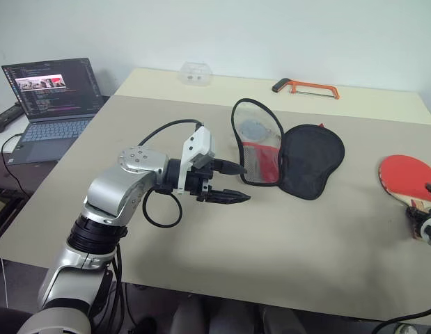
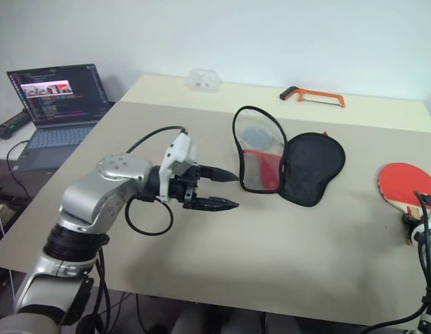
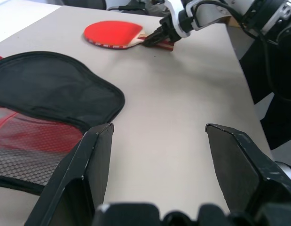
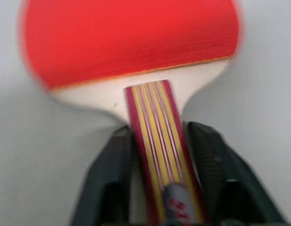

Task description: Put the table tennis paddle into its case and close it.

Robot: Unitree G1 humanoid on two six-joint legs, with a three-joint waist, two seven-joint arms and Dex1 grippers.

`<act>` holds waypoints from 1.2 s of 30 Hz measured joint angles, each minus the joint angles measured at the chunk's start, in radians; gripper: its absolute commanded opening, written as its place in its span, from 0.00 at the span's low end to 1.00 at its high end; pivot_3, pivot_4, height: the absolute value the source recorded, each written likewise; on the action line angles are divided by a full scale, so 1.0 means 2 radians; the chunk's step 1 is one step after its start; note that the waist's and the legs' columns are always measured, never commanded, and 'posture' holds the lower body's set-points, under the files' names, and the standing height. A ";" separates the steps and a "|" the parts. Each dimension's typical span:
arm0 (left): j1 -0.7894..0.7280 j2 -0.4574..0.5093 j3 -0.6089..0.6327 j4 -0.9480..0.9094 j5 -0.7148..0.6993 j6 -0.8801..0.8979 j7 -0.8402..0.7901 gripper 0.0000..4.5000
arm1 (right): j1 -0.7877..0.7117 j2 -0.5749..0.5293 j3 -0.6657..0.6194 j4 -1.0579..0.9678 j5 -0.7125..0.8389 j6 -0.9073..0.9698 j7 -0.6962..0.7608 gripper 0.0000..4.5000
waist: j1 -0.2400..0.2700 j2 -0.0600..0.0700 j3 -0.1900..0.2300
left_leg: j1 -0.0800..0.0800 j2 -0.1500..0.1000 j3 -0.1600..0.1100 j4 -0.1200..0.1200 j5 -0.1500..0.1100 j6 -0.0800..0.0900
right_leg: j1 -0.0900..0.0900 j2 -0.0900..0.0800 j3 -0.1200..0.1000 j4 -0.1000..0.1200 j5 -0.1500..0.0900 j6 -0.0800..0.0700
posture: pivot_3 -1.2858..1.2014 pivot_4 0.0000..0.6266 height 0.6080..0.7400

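The table tennis paddle lies flat at the table's right edge, red face up, its striped wooden handle pointing toward me. My right gripper is shut on that handle, one black finger pressed to each side, with the paddle resting on the table. The case lies open mid-table. Its black half is flat, and the half with the mesh pocket and red panel stands up. My left gripper hovers open just left of the case, pointing at it, with nothing between its fingers.
An orange hacksaw and a clear plastic container lie at the table's far edge. An open laptop sits on a side surface to the left. Bare tabletop stretches between the case and the front edge.
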 measured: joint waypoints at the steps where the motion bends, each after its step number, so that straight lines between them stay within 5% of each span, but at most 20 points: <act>1: 0.001 0.000 0.000 0.000 0.001 0.000 0.000 0.76 | -0.003 0.005 -0.001 -0.003 -0.003 0.002 -0.008 0.24 | 0.000 0.000 0.000 | 0.000 0.000 0.000 0.000 0.000 0.000 | 0.000 0.000 0.000 0.000 0.000 0.000 | 0.52 0.24 1.00; 9: 0.003 0.000 0.000 -0.001 0.003 0.000 0.000 0.76 | -0.036 0.071 0.007 -0.089 -0.020 0.062 -0.093 0.24 | -0.004 0.000 0.000 | -0.001 0.000 0.001 0.000 0.000 0.000 | -0.003 0.000 0.001 0.003 0.000 0.000 | 0.52 0.24 1.00; 19: 0.008 0.003 0.000 -0.001 0.006 0.001 0.002 0.76 | -0.161 0.172 0.031 -0.254 -0.060 0.177 -0.211 0.24 | 0.001 0.001 0.000 | -0.004 0.000 0.002 0.000 0.001 -0.001 | -0.008 0.000 0.002 0.006 0.000 0.000 | 0.52 0.24 1.00; 28: 0.039 0.019 -0.008 -0.003 0.036 -0.001 0.017 0.76 | -0.239 0.315 0.099 -0.257 -0.080 0.205 -0.240 0.24 | -0.001 0.001 0.000 | -0.006 0.000 0.002 0.000 0.001 -0.001 | -0.012 0.000 0.002 0.008 -0.001 -0.001 | 0.52 0.24 1.00; 36: 0.078 0.025 -0.010 -0.017 0.050 0.000 0.043 0.76 | -0.273 0.367 0.133 -0.207 -0.100 0.185 -0.258 0.24 | 0.001 0.001 0.000 | -0.012 0.001 0.002 0.001 0.002 -0.002 | -0.021 -0.001 0.002 0.014 -0.001 -0.001 | 0.52 0.24 1.00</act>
